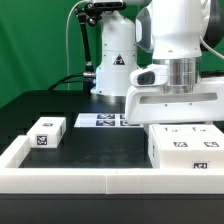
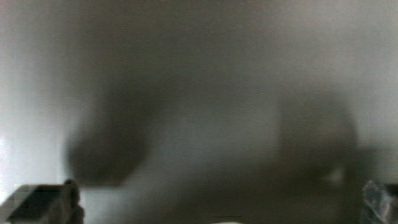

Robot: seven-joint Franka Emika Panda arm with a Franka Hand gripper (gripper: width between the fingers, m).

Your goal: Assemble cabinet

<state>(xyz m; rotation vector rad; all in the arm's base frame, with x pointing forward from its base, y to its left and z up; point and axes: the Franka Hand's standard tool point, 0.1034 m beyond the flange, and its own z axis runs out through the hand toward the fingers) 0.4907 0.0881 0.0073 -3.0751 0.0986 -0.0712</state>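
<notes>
The arm is reaching down at the exterior view's right, and its end effector is hanging directly over the cabinet body. The wide white housing is sitting just above the body's top face. In that view the tips are hidden, so it cannot be told whether they are touching the body.

The wrist view is showing only a blurred pale surface with dark shadows very close to the lens. The two fingers are showing at opposite edges of that picture, so they are standing wide apart. No separate part can be made out between them.

The cabinet body is lying on the black surface against the near corner at the exterior view's right, and it is showing square tags on its top and front. A small block, also tagged, is resting well apart from it at the exterior view's left, close to the low white rim. The marker board is lying flat between them, farther back, in front of the arm's base.
</notes>
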